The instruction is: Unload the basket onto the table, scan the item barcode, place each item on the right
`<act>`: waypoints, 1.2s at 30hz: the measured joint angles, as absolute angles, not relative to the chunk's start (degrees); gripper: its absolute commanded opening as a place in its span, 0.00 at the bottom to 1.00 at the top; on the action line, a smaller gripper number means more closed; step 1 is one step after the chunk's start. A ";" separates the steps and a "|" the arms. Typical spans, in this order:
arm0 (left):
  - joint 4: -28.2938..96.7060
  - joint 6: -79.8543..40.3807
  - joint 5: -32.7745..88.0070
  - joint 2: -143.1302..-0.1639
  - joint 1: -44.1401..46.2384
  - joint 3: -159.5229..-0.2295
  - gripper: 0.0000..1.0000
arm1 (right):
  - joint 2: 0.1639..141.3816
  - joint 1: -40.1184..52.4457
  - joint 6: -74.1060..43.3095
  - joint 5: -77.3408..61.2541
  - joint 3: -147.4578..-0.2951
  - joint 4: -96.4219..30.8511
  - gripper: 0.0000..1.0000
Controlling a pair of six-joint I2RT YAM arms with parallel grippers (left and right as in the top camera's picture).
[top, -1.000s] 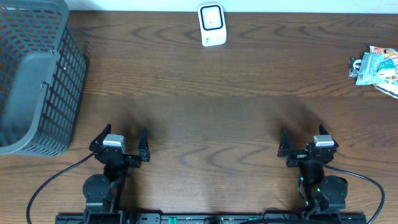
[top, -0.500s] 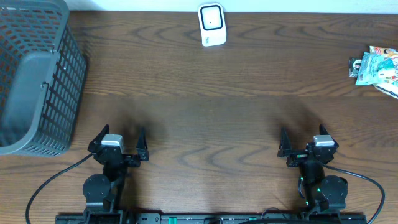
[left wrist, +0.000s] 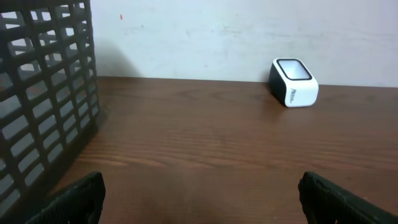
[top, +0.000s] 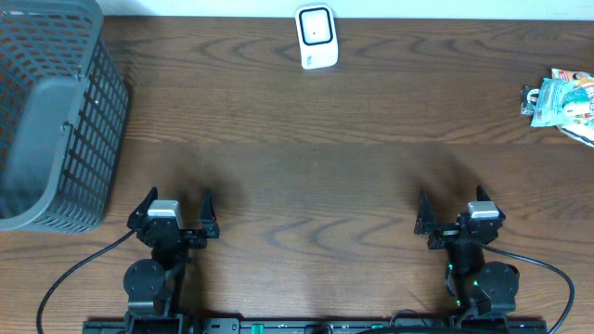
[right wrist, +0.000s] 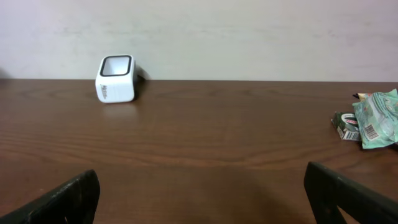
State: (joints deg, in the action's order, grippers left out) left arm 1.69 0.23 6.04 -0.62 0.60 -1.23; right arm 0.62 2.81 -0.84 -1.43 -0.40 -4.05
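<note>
The packet is seen near the desk's far right corner, closest to the right end effector, which is released and empty.

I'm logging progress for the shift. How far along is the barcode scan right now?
Done: nothing yet; the packets lie at the far right, well away from the white scanner at the back. In hand: nothing; left gripper and right gripper sit open and empty near the front. Left: everything, picking up a packet and showing its barcode to the scanner.
</note>
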 measured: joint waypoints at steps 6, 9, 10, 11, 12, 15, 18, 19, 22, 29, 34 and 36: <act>1.69 0.51 6.09 -0.62 0.60 -1.21 0.98 | 0.62 2.81 -0.84 -1.43 -0.40 -4.05 0.99; 1.69 0.99 6.07 -0.62 0.60 -1.23 0.98 | 0.62 2.81 -0.84 -1.43 -0.40 -4.05 0.99; 1.69 1.13 6.09 -0.62 0.60 -1.23 0.98 | 0.62 2.81 -0.84 -1.43 -0.40 -4.05 0.99; 1.69 1.17 6.07 -0.62 0.60 -1.23 0.98 | 0.62 2.81 -0.82 -1.43 -0.40 -4.05 0.99; 1.67 1.28 6.09 -0.62 0.60 -1.23 0.98 | 0.62 2.81 -0.84 -1.43 -0.40 -4.05 0.99; 1.67 1.32 6.09 -0.62 0.60 -1.23 0.97 | 0.62 2.81 -0.84 -1.43 -0.40 -4.05 0.99; 1.67 1.32 6.09 -0.62 0.60 -1.23 0.98 | 0.62 2.81 -0.84 -1.43 -0.40 -4.05 0.99; 1.65 1.32 6.09 -0.62 0.60 -1.21 0.98 | 0.62 2.81 -0.84 -1.43 -0.40 -4.05 0.99; 1.65 1.32 6.09 -0.62 0.60 -1.23 0.98 | 0.62 2.81 -0.84 -1.43 -0.40 -4.05 0.99; 1.65 1.32 6.09 -0.62 0.60 -1.23 0.98 | 0.64 2.81 -0.84 -1.43 -0.40 -4.05 0.99; 1.67 1.32 6.09 -0.62 0.60 -1.21 0.98 | 0.62 2.81 -0.82 -1.43 -0.40 -4.05 0.99; 1.65 1.32 6.09 -0.62 0.60 -1.23 0.98 | 0.62 2.81 -0.84 -1.43 -0.40 -4.05 0.99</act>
State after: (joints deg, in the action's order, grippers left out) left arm 1.65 1.32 6.09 -0.62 0.60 -1.23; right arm 0.62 2.81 -0.84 -1.43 -0.40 -4.05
